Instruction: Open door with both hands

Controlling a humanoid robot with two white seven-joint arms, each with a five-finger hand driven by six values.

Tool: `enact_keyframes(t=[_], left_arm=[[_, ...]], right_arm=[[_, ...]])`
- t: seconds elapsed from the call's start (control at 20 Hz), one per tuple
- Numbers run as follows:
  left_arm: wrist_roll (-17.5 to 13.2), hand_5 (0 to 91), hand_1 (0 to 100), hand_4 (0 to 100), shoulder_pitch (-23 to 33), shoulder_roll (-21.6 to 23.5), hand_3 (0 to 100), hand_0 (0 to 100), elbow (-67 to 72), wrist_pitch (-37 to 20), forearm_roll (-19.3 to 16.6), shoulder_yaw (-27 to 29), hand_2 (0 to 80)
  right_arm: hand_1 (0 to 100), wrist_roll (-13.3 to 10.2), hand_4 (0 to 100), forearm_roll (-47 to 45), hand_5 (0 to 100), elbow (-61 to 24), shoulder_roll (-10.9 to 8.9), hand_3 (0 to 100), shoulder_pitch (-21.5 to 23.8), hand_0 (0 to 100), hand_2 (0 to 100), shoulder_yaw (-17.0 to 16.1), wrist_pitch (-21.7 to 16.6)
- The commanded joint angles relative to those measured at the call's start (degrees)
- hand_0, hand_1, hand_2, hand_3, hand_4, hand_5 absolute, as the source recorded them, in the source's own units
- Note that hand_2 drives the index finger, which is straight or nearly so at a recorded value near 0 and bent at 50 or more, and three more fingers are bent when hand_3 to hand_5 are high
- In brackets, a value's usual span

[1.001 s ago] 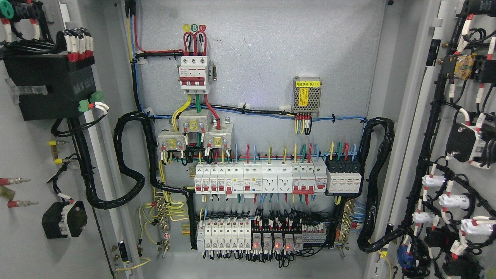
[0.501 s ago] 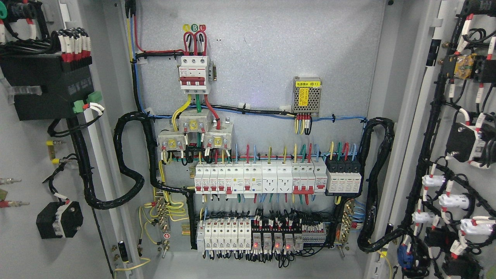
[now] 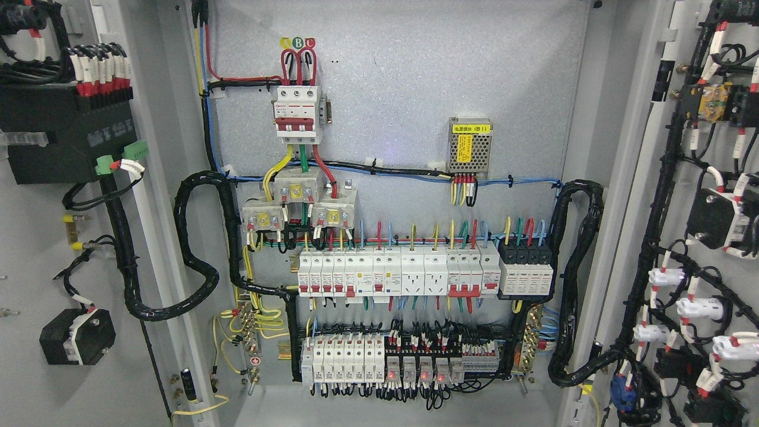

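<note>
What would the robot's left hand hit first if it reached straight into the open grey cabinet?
No hand shows, so its aim cannot be told. Straight ahead of the camera, it would probably meet the row of white circuit breakers on the grey metal back panel; depth is unclear.

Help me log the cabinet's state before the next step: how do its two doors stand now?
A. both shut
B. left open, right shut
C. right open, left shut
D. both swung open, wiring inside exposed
D: the left door and the right door both stand swung aside, showing the gear mounted on their inner faces, and the back panel with its breakers is in plain view. No robot hand shows.
</note>
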Motion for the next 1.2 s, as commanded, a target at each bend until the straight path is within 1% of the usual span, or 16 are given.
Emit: enact_keyframes(t=[0.0, 0.05, 0.1, 0.2, 0.3, 0.45, 0.55, 0.6, 0.7, 0.75, 0.8, 0.9, 0.95, 1.05, 1.15], left_arm=[[-0.13, 0.0, 0, 3, -0.61, -1.61, 3, 29, 3.3, 3.87, 2.86, 9.2, 2.7], [-0.48, 0.0, 0, 3, -0.78, -1.61, 3, 29, 3.57, 4.4, 2.87, 10.0, 2.7], [-1.53, 0.0, 0, 3, -1.22, -1.52, 3, 29, 3.57, 4.5, 2.87, 10.87, 2.7], [-3.29, 0.0, 0, 3, -1.66, -1.35, 3, 29, 4.01, 4.67, 2.95, 12.63, 2.7], [-3.65, 0.0, 0, 4, -2.36, -1.26, 3, 29, 4.45, 5.55, 3.39, 14.13, 2.7], [-3.82, 0.0, 0, 4, -2.98, -0.38, 3, 29, 6.02, 6.43, 5.67, 15.89, 2.7], [-4.87, 0.0, 0, 4, -3.85, 1.11, 3, 29, 8.48, 6.43, 6.03, 15.98, 2.7], [-5.4, 0.0, 0, 4, -4.21, 1.64, 3, 29, 9.62, 6.43, 6.38, 16.07, 2.7], [-5.85, 0.0, 0, 4, -5.26, 3.13, 3, 29, 12.0, 6.43, 6.73, 16.5, 2.7], [-6.02, 0.0, 0, 4, -5.79, 3.92, 3, 29, 13.22, 6.43, 6.82, 17.2, 2.7], [-6.37, 0.0, 0, 4, -6.31, 4.45, 3, 29, 14.19, 6.43, 7.0, 17.65, 2.7], [-7.33, 0.0, 0, 4, -6.76, 5.76, 3, 29, 16.74, 6.43, 8.31, 18.18, 2.7], [-7.78, 0.0, 0, 3, -7.54, 6.99, 3, 29, 18.58, 6.52, 9.1, 18.18, 2.7], [-7.96, 0.0, 0, 3, -9.47, 9.19, 3, 29, 23.06, 6.52, 10.59, 17.92, 2.7], [-7.96, 0.0, 0, 3, -11.32, 11.13, 3, 29, 26.49, 6.52, 10.95, 17.48, 2.7]], right_arm=[[0, 0.15, 0, -1.18, 0, 1.0, -2.62, 0, 0.49, 22, 0, -1.51, -0.22], [0, 0.23, 0, -1.27, 0, 1.44, -3.33, 0, 0.49, 22, 0, -2.21, -0.14], [0, 0.23, 0, -1.7, 0, 1.88, -3.77, 0, 0.41, 22, 0, -2.74, -0.13], [0, 0.23, 0, -3.37, 0, 2.67, -4.12, 0, 0.32, 22, 0, -2.84, -0.13], [0, 0.23, 0, -3.99, 0, 2.85, -5.26, 0, 0.32, 22, 0, -2.92, -0.13], [0, 0.23, 0, -4.08, 0, 2.85, -5.71, 0, 0.41, 22, 0, -3.19, -0.13], [0, 0.32, 0, -4.17, 0, 2.94, -5.79, 0, 0.58, 22, 0, -3.19, -0.13], [0, 0.32, 0, -4.17, 0, 2.94, -6.32, 0, 0.58, 22, 0, -3.19, -0.13], [0, 0.32, 0, -4.6, 0, 2.85, -8.07, 0, 0.93, 22, 0, -3.19, -0.22], [0, 0.41, 0, -5.56, 0, 2.85, -8.34, 0, 1.37, 22, 0, -3.1, -0.22], [0, 0.93, 0, -7.31, 0, 2.85, -8.6, 0, 1.72, 22, 0, -3.01, -0.14], [0, 4.08, 0, -10.48, 0, 2.76, -9.22, 0, 1.99, 22, 0, -2.84, -0.13], [0, 4.88, 0, -10.84, 0, 2.76, -9.22, 0, 1.99, 22, 0, -2.92, -0.13], [0, 5.07, 0, -10.93, 0, 2.85, -9.22, 0, 2.08, 22, 0, -3.01, -0.13], [0, 5.07, 0, -10.93, 0, 2.85, -9.22, 0, 2.16, 22, 0, -3.1, -0.13]])
